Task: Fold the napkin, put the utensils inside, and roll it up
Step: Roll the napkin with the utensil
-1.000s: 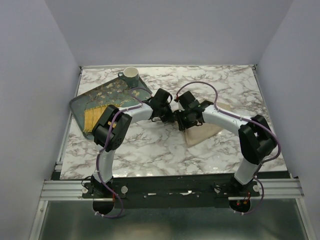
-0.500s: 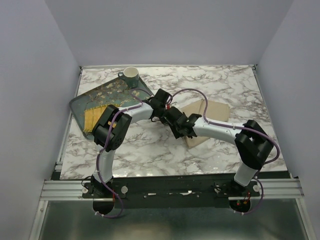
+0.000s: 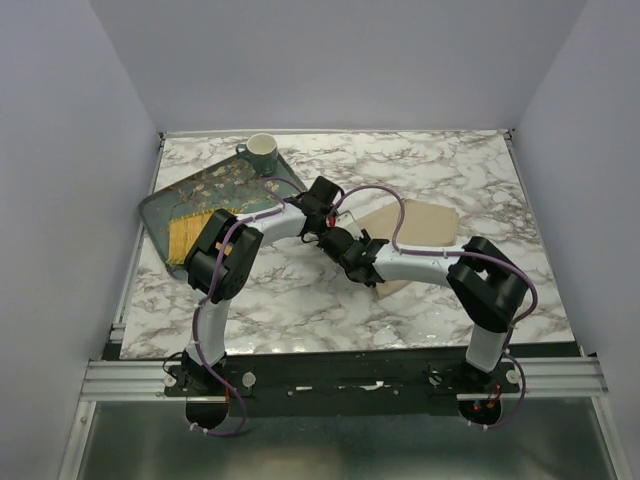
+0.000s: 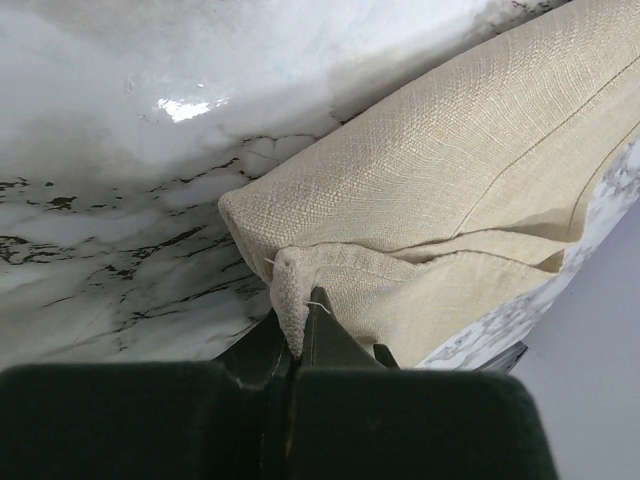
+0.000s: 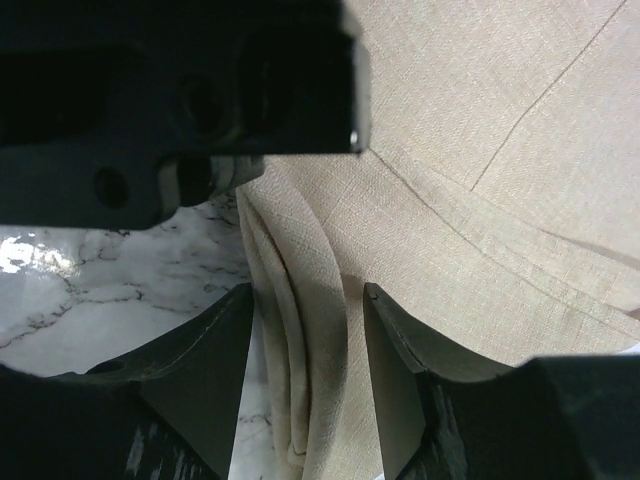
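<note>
The left gripper (image 4: 296, 330) is clamped on a bunched corner of the napkin (image 4: 430, 190), the rest of the cloth lying flat on the marble table (image 4: 150, 120) beyond its tips. The right gripper (image 5: 306, 320) has its 2 jaws apart, straddling a folded napkin edge.

**A:** How many cloths are counted?

**B:** One napkin (image 3: 425, 222) is counted.

**A:** What else is counted on the one marble table (image 3: 300, 295)?

**B:** One teal floral tray (image 3: 230, 185), one mug (image 3: 262, 152) and one yellow ribbed mat (image 3: 188, 232) are counted.

**A:** And the machinery?

**B:** Two arms are counted, the left arm (image 3: 222, 255) and the right arm (image 3: 485, 285). Two grippers are counted with them, the left gripper (image 4: 297, 330) and the right gripper (image 5: 305, 330).
</note>
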{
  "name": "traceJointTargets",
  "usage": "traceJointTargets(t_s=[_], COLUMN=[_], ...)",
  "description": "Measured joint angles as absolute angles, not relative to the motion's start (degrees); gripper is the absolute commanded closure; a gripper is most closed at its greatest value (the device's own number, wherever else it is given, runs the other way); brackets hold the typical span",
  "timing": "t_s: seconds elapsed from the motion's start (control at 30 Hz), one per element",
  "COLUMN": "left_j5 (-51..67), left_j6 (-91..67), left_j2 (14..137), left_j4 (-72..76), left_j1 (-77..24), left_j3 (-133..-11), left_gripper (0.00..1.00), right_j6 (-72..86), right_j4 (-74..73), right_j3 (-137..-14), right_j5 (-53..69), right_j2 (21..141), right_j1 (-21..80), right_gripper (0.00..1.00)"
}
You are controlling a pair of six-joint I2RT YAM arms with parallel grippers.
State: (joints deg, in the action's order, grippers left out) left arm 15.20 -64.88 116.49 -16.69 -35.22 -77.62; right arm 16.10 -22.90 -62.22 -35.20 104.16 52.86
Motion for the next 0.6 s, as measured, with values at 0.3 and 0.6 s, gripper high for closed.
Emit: traceJointTargets(t_s=[0.3,0.6], left_j5=[15.70,15.77], left_j6=[-64.95,-64.45], left_j2=[116.49,116.49], left_j4=[-16.91,-16.80], left_j1=[-34.94,-34.94], left_j3=[-77.62,-77.62], left_gripper=[1.00,1.00], right_j6=[18.00,19.51], right_j4=[-20.53,-16.34], right_j3=[-62.02,-60.16], right_j5=[-38.96,-37.87], right_j2=[105.84,105.71], right_j1=[53.32,52.71], right_gripper=[0.53,0.65])
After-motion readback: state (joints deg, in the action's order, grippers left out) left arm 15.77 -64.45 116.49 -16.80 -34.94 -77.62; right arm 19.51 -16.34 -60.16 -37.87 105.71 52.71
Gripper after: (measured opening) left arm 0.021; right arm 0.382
